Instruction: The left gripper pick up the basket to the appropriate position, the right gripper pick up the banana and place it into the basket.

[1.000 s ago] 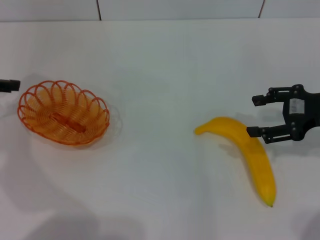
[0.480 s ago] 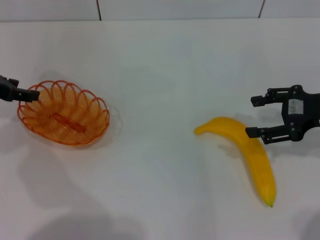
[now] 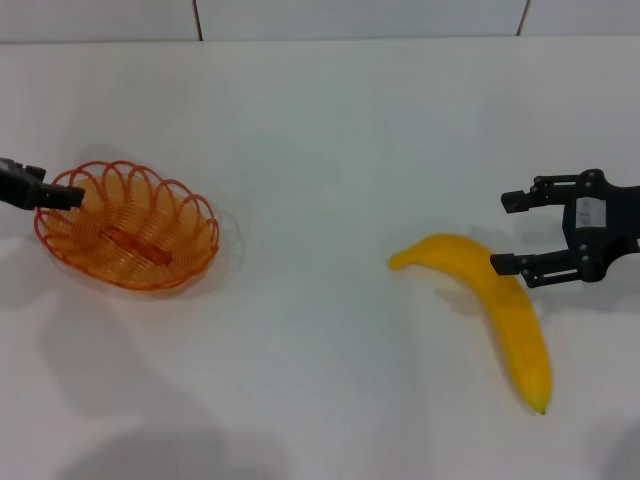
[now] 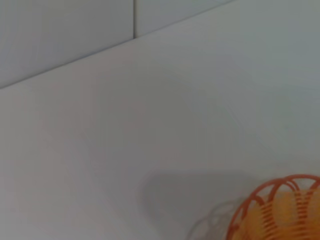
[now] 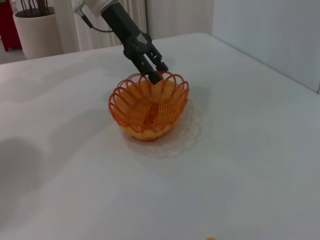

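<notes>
While its fingers (image 5: 159, 64) sit spread apart at the basket (image 3: 128, 238) rim's outer left edge, the left gripper (image 3: 62, 196) shows no clear clamp on the wire; it's not gripping. Right gripper (image 3: 512, 232) has its fingers (image 3: 520, 265) spread apart, the near one touching or just over the banana (image 3: 500, 305) upper half, the far one clear of it. Banana lies flat on the white tabletop (image 3: 330, 170), right side, well apart from the basket on the left.
</notes>
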Tool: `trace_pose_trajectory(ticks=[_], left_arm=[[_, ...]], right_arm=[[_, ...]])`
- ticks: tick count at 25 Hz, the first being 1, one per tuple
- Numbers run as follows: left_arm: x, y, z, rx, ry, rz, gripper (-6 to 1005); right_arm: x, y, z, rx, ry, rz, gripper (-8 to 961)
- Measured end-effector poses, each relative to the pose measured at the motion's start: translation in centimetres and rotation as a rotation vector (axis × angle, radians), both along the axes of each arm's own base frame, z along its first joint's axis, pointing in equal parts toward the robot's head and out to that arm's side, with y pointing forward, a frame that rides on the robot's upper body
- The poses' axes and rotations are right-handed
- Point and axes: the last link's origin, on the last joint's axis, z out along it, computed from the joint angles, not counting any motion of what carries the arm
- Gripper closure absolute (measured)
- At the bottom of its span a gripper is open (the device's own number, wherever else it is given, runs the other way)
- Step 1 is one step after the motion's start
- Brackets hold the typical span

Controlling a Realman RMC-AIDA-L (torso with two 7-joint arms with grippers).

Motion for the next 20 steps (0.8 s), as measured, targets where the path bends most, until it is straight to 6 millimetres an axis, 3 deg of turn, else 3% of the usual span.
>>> trace_pose_trajectory(ticks=[5,11,16,19,20], left_arm=[[-0.15,0.13,-0.34,0.005,-0.001,0.004,263],[-0.09,0.26,-0.45,0.005,0.005,0.001,479],[-0.18,0.39,-0.47,0.019,0.008,0.001,591],[-0.21,0.31,-0.78,0.013,0.005,0.004,788],[-0.20,0.33,-0.83,0.013,0.005,0.004,795]], right_arm=[[-0.15,0.05,-0.17,-0.010,-0.002,0.004,135],[-0.36,0.19,-0.26,-0.016,-0.001,0.002,135],[-0.37,0.19,-0.27,-0.016,-0.001,0.002,135],[-0.34,0.17,-0.26,-0.016,-0.001,0.001,135],[-0.34,0.17,-0.27,-0.017,-0.001,0.001,135]])
